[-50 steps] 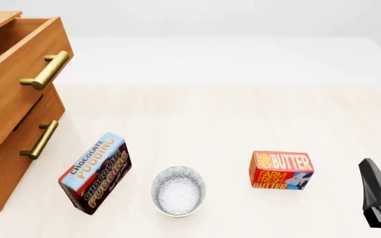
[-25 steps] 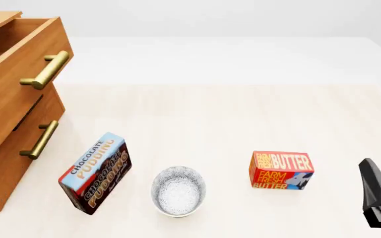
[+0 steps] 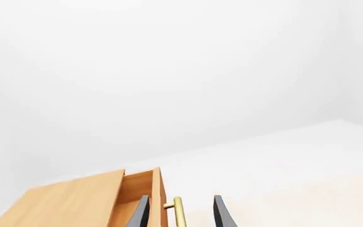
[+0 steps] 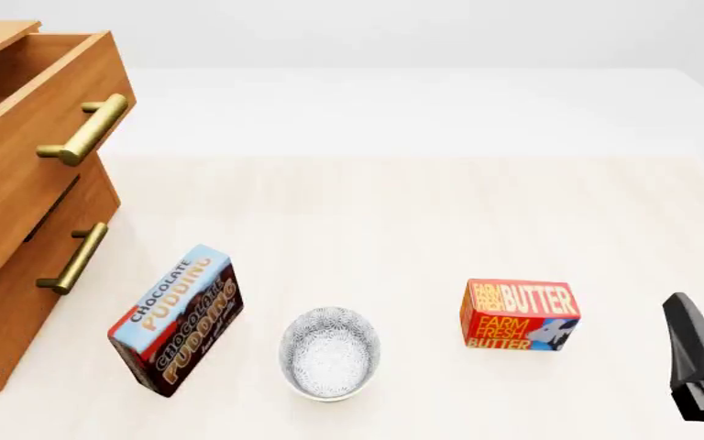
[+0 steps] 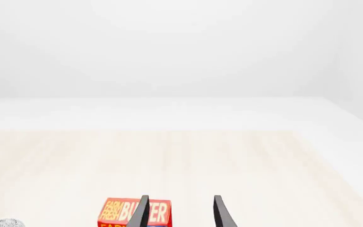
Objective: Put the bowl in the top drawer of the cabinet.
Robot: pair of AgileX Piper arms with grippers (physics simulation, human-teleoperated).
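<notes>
Front view: bowl (image 4: pixel 330 353) sits upright on the surface (image 4: pixel 389 220), between pudding box (image 4: pixel 177 319) and butter box (image 4: pixel 520 314), apart from both. Cabinet (image 4: pixel 10 302) stands far left, top drawer (image 4: pixel 28 137) pulled out. Right claw (image 5: pixel 180 213) and left claw (image 3: pixel 180 213) both gape, holding nothing.

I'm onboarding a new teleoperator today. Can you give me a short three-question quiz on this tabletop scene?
1. True or false: the bowl already sits inside the top drawer.
2. Which lies between the pudding box and the butter box in the front view? A) the bowl B) the cabinet C) the right tool
3. Fill in: the top drawer is pulled ____.

Key: 1 false, it stands on the table. 2 A. 3 open.
</notes>
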